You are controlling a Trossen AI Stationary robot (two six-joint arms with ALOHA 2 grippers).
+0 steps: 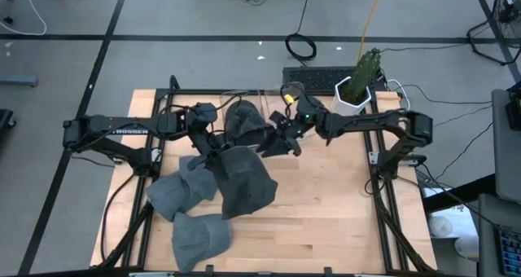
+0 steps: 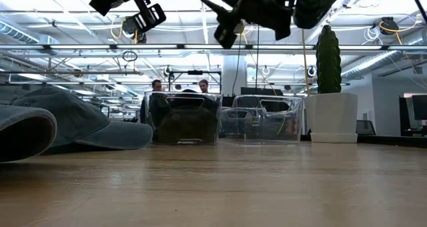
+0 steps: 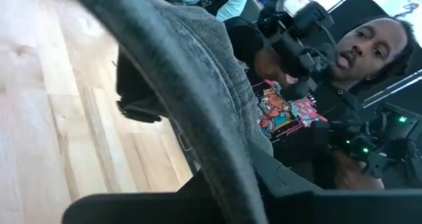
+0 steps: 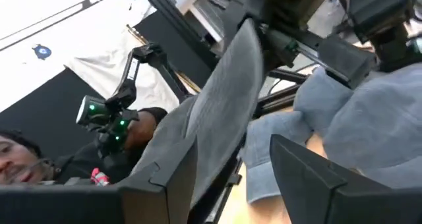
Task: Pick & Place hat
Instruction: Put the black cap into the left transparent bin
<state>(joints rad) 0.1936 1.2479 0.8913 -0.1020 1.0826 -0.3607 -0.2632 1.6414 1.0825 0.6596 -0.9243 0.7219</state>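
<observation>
A grey hat (image 1: 244, 175) is held up above the middle of the tabletop (image 1: 326, 220), clamped by the closed left gripper (image 1: 213, 151), with the part-open right gripper's fingers either side of its brim.

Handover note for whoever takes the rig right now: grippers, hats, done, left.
Left gripper: shut on the lifted hat, held above the table's middle; its brim fills the left wrist view.
Right gripper: fingers either side of the same hat's brim in the right wrist view; they do not clamp it.
Other hats: two grey ones lie on the table, one at left, one near the front edge.
Clear bins stand at the far edge by the potted cactus.
Done: one hat picked up.
Left: place it; the hats on the table untouched.
</observation>
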